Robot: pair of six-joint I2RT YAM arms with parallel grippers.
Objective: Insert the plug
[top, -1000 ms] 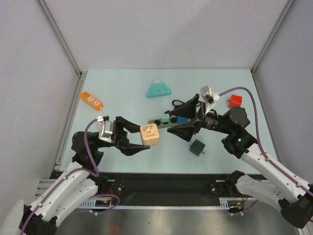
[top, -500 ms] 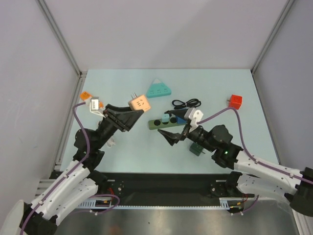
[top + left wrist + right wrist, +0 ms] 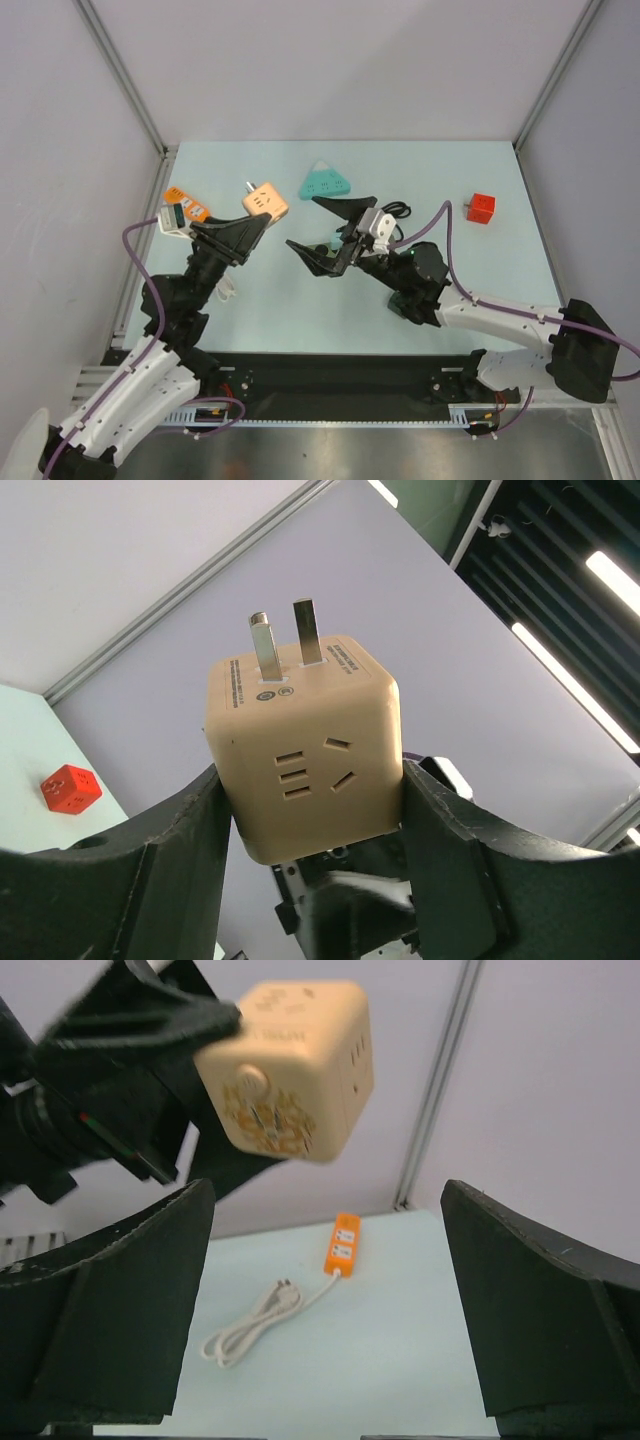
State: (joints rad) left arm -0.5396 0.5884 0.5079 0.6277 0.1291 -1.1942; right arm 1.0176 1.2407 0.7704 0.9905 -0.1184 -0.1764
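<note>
Here, the left gripper is lifted off the pale green table. Its two black fingers are closed partway on a peach cube plug, pressing on opposite sides. The cube sits right at the fingertips, and its two metal prongs point outward past them, away from the wrist. In the left wrist view, the cube face nearest the camera carries several socket slots. A red cube adapter lies on the table far off to the right of the left gripper. The right gripper is also in the air, level with the left one and facing it. Its fingers are spread as wide as they go and hold nothing. From the right wrist, the peach cube appears slightly blurred, ahead of the fingertips and above the gap between them, nearer the left finger and touching neither. Beyond that gap, an orange power strip lies on the table with a white cable trailing from it. From above, a teal triangular power strip lies on the table just beyond the right gripper's upper finger.
</note>
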